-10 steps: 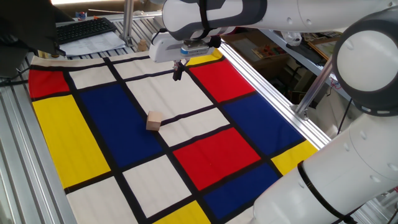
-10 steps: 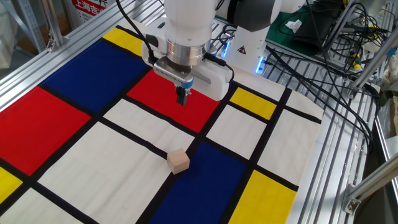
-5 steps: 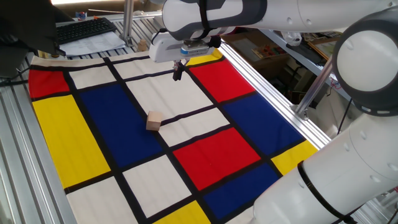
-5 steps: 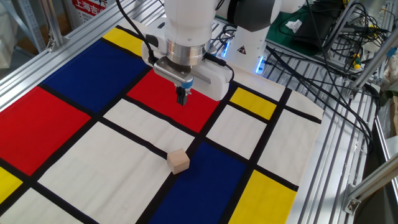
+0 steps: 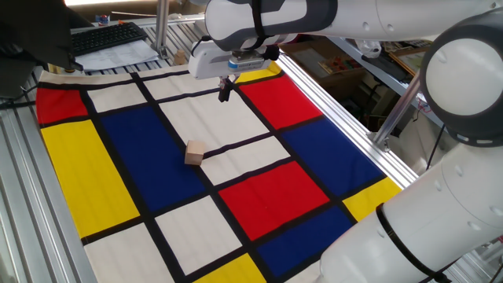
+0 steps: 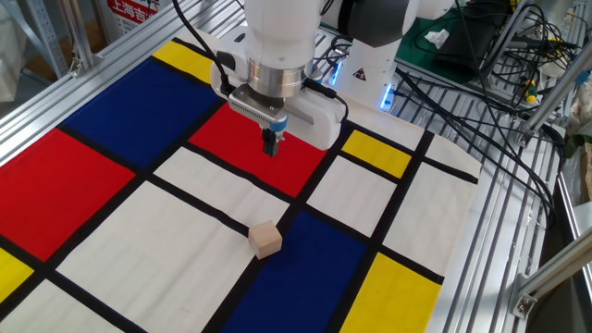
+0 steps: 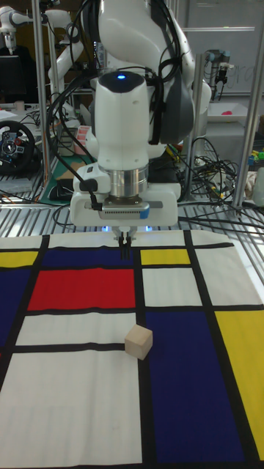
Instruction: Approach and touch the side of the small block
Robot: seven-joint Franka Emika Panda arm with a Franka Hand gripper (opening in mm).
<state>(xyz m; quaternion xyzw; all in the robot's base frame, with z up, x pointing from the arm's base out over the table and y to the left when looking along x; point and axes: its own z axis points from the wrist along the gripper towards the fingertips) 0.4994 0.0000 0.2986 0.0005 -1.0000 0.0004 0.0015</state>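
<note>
The small block (image 5: 194, 153) (image 6: 265, 240) (image 7: 138, 342) is a plain tan wooden cube. It rests on the checked cloth, on a black stripe where a white rectangle meets a blue one. My gripper (image 5: 225, 92) (image 6: 271, 148) (image 7: 125, 251) hangs above the cloth well away from the cube, pointing straight down. Its two dark fingers are pressed together with nothing between them. In the tall fixed view the gripper sits behind the cube and slightly to its left, over the black line near the red rectangle.
The cloth (image 5: 267, 189) of red, blue, yellow and white rectangles covers the table. Aluminium rails (image 6: 490, 240) frame it. A keyboard and papers (image 5: 110, 39) lie beyond one edge, cables (image 6: 499, 83) beyond another. The robot's white base (image 5: 440, 220) stands at the near right corner.
</note>
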